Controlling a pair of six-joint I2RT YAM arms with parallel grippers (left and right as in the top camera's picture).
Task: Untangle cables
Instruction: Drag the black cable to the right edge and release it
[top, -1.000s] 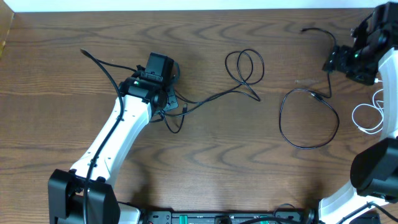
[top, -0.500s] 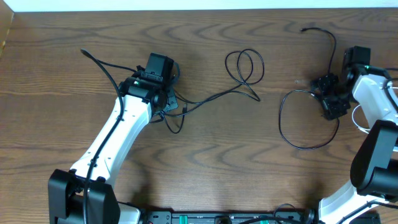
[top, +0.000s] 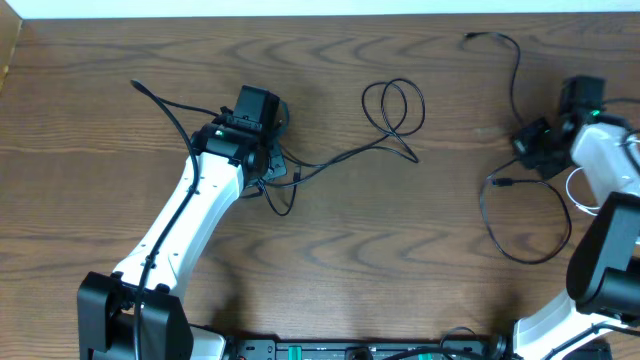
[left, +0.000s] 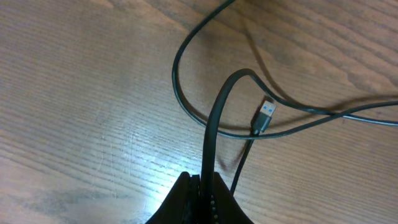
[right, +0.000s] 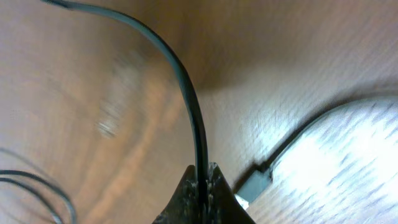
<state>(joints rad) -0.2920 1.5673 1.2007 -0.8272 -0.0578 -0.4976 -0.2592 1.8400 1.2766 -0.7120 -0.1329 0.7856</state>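
The right gripper (right: 201, 174), clenched on the right-hand black cable (right: 186, 84), has dragged its loop from centre-right to the overhead view's lower right, nearer the white cable (top: 572, 192); the left gripper (left: 202, 180) stays clamped on the left-hand black cable (top: 350, 154), unmoved; the black cords now lie well apart.

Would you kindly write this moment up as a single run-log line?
left pincer: shut on black cable | right pincer: shut on other black cable | white cable: not held

Brown wood-grain table (top: 340, 270)
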